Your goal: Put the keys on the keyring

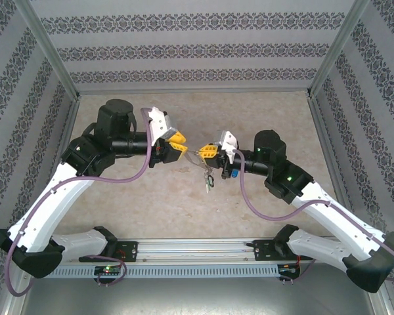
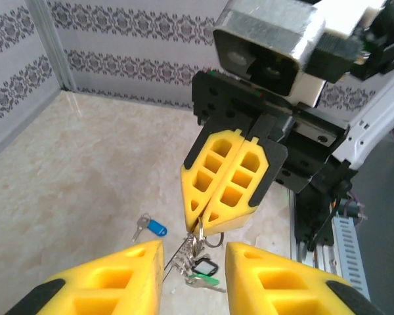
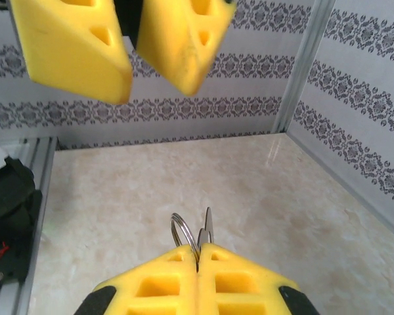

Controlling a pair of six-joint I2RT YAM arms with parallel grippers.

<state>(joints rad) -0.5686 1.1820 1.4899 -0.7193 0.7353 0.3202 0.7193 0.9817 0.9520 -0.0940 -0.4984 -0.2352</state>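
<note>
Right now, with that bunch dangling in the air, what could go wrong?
The right gripper pinches the keyring only by its top, so the dangling bunch could swing or slip. The blue-headed key lies apart on the table; it looks tiny for the open left gripper to pick up.

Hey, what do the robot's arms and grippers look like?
The left arm and right arm have white shells, black joints and a looping purple cable each. The left gripper and right gripper have yellow wedge-shaped fingers with cut-out pockets and black corners.
</note>
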